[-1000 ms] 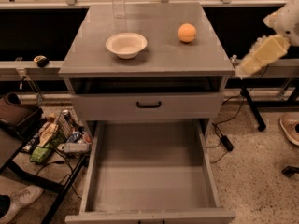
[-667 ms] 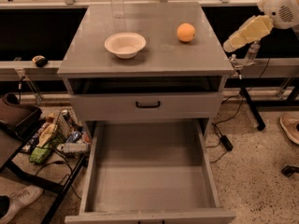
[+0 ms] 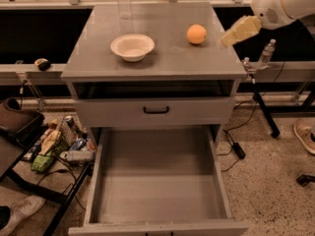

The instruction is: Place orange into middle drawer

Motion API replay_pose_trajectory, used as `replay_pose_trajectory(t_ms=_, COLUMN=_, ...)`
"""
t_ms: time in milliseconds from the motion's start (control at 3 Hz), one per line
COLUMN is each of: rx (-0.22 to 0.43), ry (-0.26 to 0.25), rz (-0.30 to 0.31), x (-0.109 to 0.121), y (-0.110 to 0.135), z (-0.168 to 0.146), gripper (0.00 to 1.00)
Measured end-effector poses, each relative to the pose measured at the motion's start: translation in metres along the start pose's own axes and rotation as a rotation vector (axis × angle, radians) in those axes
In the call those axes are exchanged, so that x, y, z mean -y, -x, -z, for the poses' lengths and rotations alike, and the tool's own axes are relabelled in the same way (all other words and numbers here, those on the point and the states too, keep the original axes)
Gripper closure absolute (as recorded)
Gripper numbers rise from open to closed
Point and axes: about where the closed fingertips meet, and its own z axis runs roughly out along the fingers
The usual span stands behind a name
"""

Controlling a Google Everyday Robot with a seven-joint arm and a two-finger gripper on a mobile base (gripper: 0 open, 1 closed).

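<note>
**Arm swings in toward the fruit, drawer stands ready**

Nearest the camera, the wide grey middle drawer (image 3: 157, 200) is pulled fully out, its flat floor bare. Above it sits the closed grey drawer front with a black handle (image 3: 156, 110). On the grey cabinet top (image 3: 162, 63) rest a shallow white bowl (image 3: 132, 46) and, to its right, the small round orange (image 3: 196, 34), not yet grasped. The pale yellowish gripper (image 3: 229, 37) has moved from beside the cabinet to just right of the orange, apart from it. Whether it is parted or closed cannot be told. The grasp looks imminent. A clear plastic bottle (image 3: 124, 1) stands at the back
</note>
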Motion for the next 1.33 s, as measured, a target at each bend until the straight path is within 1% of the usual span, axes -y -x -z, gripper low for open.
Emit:
replay_pose_trajectory(t_ms=333, rx=0.05, ry=0.009, rz=0.003, x=0.023, y=0.021, z=-0.077, gripper=0.0)
replay_pose_trajectory(t_ms=667, rx=0.049, ry=-0.01, rz=0.004, x=0.041, y=0.036, z=-0.14, gripper=0.0)
replay_pose_trajectory(t_ms=1000, rx=0.045, ry=-0.041, rz=-0.022, x=0.058, y=0.037, z=-0.179, gripper=0.0)
replay_pose_trajectory(t_ms=1333, rx=0.047, ry=-0.071, rz=-0.07, x=0.071, y=0.031, z=-0.2, gripper=0.0)
